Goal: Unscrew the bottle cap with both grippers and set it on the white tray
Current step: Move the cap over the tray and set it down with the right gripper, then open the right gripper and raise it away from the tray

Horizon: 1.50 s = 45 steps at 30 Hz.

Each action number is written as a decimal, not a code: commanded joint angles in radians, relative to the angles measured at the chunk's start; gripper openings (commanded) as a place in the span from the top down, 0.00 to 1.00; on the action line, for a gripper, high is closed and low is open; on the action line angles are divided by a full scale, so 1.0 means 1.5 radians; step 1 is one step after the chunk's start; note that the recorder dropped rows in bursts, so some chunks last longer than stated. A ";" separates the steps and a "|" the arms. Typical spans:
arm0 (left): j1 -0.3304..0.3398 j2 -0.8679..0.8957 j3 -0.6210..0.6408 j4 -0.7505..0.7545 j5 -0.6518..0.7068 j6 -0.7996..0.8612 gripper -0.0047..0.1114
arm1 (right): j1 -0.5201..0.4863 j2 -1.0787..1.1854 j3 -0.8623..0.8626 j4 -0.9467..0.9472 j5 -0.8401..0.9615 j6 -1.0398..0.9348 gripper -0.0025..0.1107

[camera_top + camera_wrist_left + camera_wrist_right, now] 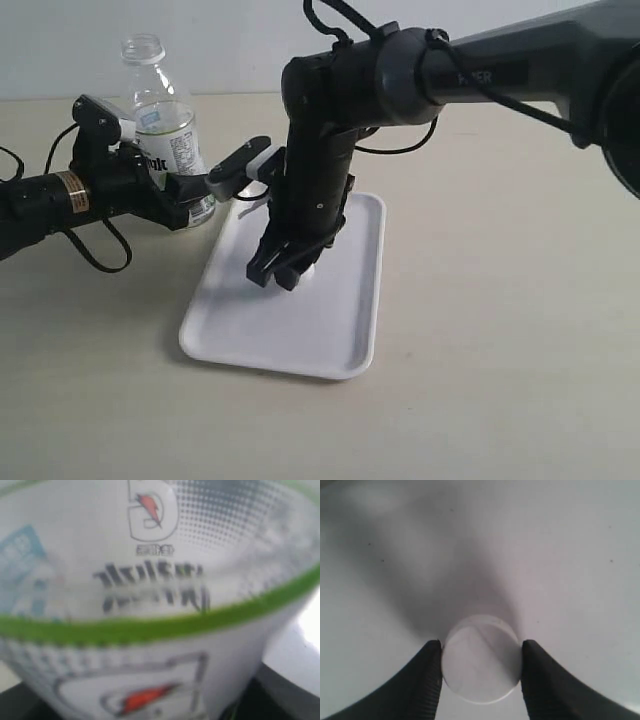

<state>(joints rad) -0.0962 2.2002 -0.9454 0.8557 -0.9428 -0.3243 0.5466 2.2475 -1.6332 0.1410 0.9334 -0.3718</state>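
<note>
The clear bottle (pixel 165 130) stands upright at the back left with its neck open and no cap on it. My left gripper (pixel 170 152) is shut on the bottle at label height. Its label (pixel 150 585) fills the left wrist view, and the jaws show blurred at both lower corners. My right gripper (pixel 285 272) points down onto the white tray (pixel 340 330). In the right wrist view the small round white bottle cap (pixel 480 660) sits between the two black fingers (pixel 420 685) of the right gripper (pixel 481 655), touching both, just above or on the tray (pixel 560 555).
The beige table (pixel 500 300) surrounds the tray. The right arm's big grey link (pixel 520 70) runs across the upper right. The left arm's black cable (pixel 95 255) loops on the table beside the bottle.
</note>
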 commanded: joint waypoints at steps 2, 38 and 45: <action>-0.001 -0.009 0.001 -0.018 -0.033 -0.004 0.96 | 0.000 0.008 0.002 0.011 -0.003 0.000 0.75; -0.001 -0.017 0.005 -0.012 -0.008 0.001 0.07 | 0.000 -0.228 0.000 0.045 0.022 0.007 0.32; 0.008 -0.080 0.066 0.004 0.032 0.007 0.07 | 0.000 -0.288 0.000 0.045 0.046 0.012 0.32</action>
<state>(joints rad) -0.0930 2.1257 -0.8852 0.8585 -0.9312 -0.3224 0.5466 1.8577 -1.6332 0.2081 0.9907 -0.3648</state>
